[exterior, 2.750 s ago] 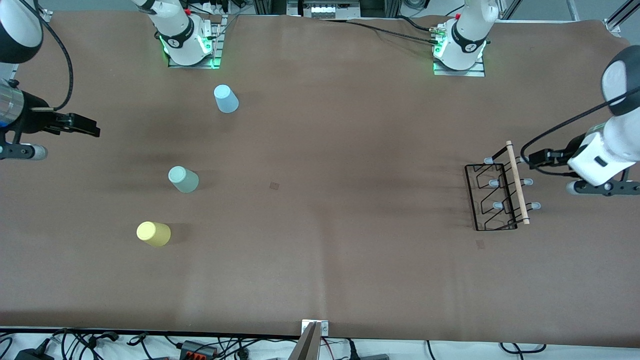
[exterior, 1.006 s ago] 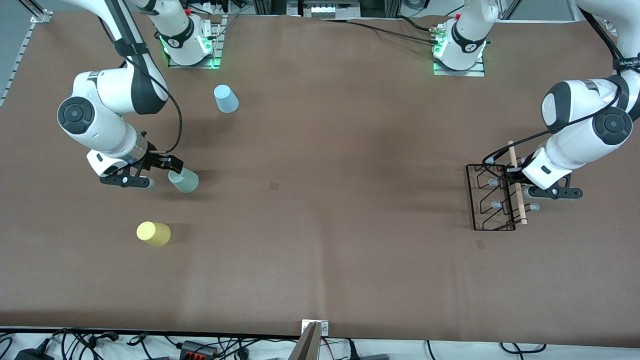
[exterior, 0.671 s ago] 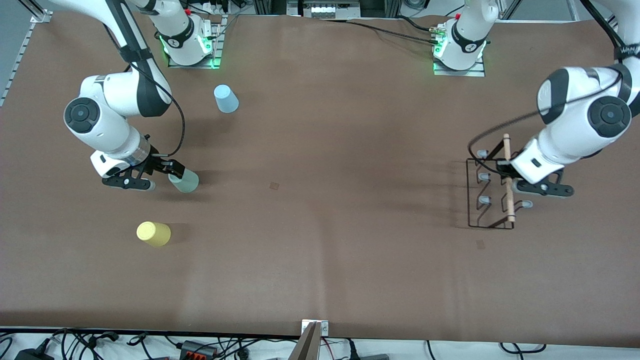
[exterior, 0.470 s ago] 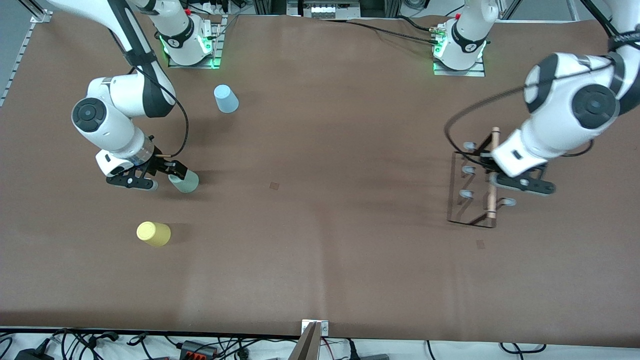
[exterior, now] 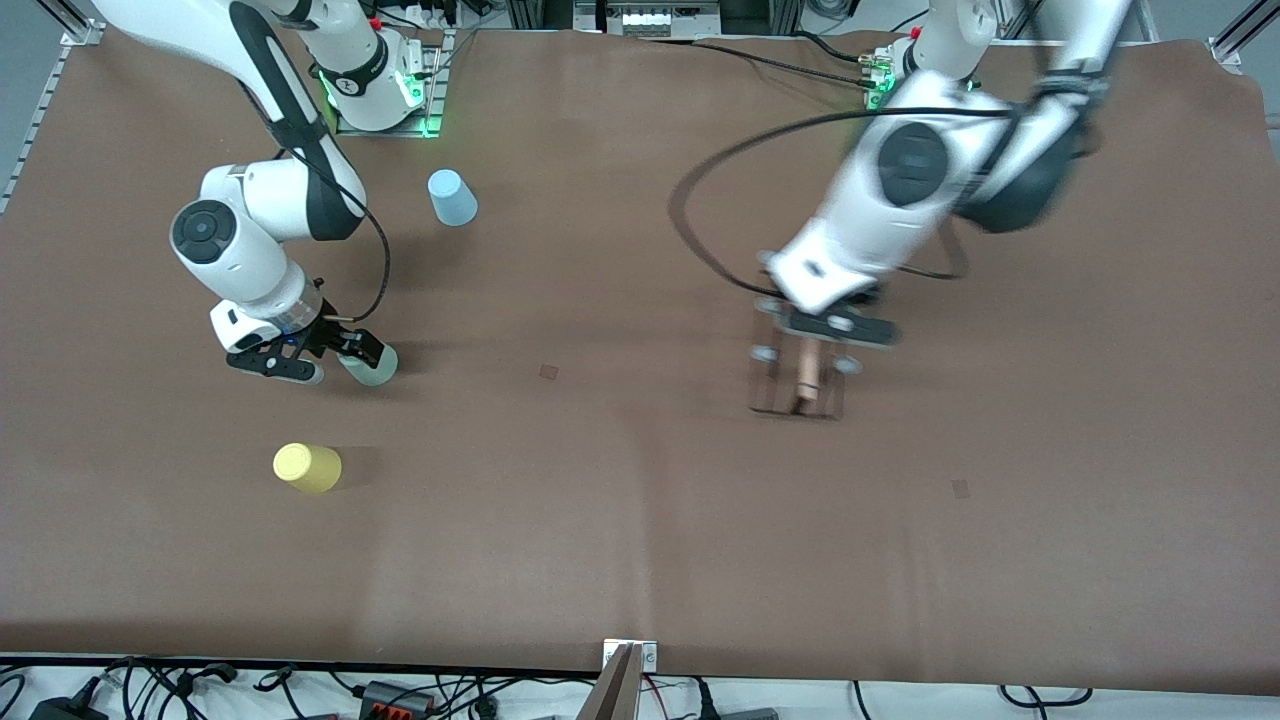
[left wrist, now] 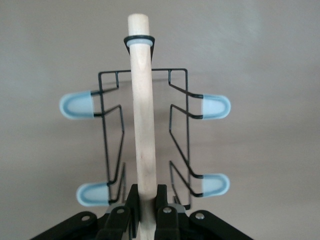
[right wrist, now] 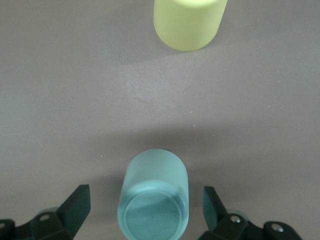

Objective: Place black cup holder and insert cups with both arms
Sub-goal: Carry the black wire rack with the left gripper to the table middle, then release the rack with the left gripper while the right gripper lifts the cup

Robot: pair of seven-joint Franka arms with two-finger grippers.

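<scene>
- Your left arm (exterior: 905,200) reaches from its base toward the table's middle, forearm angled down, the wrist looking blurred in the front view.
- Your left gripper (left wrist: 146,212) is up in the air, fingers (left wrist: 162,205) clamped on the rod (left wrist: 142,120) of the holder (left wrist: 177,130), which hangs below it.
- Your right arm (exterior: 250,235) bends down from its base, elbow folded, wrist low over the table.
- Your right gripper (right wrist: 145,207) sits low, fingers (right wrist: 75,207) spread wide either side of the green cup (right wrist: 154,197); they seem not to touch it.
</scene>
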